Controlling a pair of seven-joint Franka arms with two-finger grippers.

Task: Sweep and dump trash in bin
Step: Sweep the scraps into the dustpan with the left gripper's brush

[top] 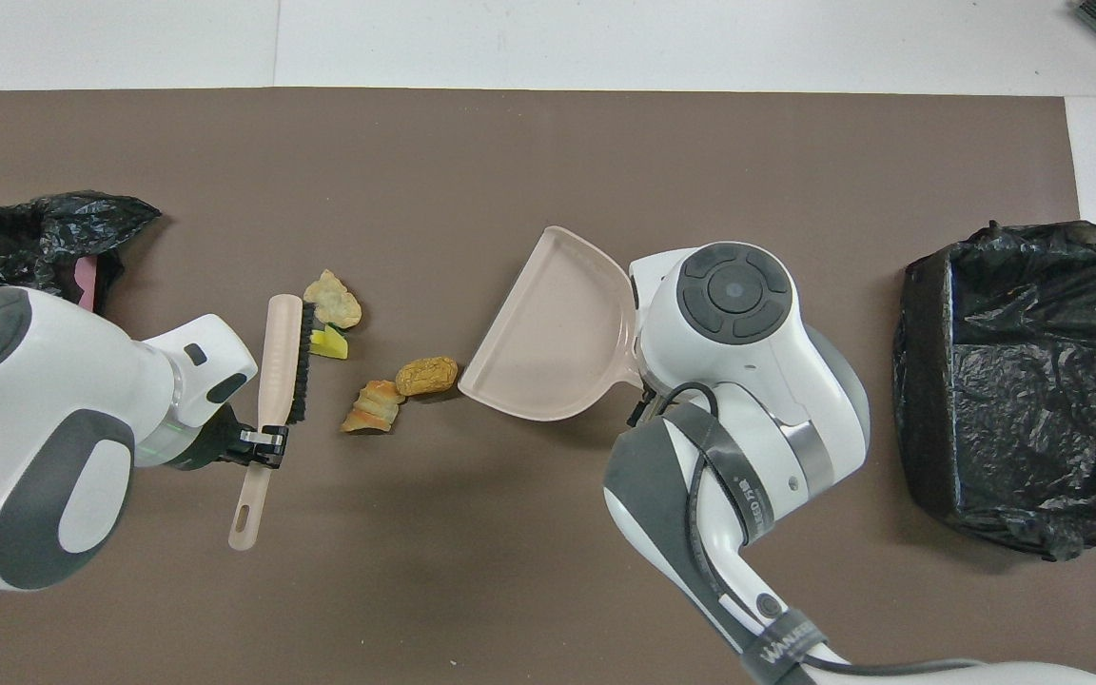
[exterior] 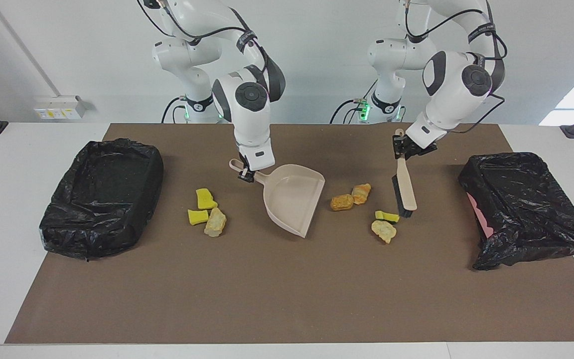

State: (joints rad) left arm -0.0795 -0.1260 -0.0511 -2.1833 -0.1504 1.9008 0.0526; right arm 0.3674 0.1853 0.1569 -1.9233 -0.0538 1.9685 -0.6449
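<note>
Left claw point(exterior: 400, 151) clamps brush point(exterior: 405, 188), right claw point(exterior: 247, 174) dustpan point(exterior: 292, 197), over brown mat point(exterior: 267, 289).

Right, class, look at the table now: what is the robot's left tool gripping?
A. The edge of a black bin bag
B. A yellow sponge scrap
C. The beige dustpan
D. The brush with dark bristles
D: the left tool is shut on the handle of the brush, whose dark bristles hang beside the trash, while the right tool holds the dustpan.
</note>
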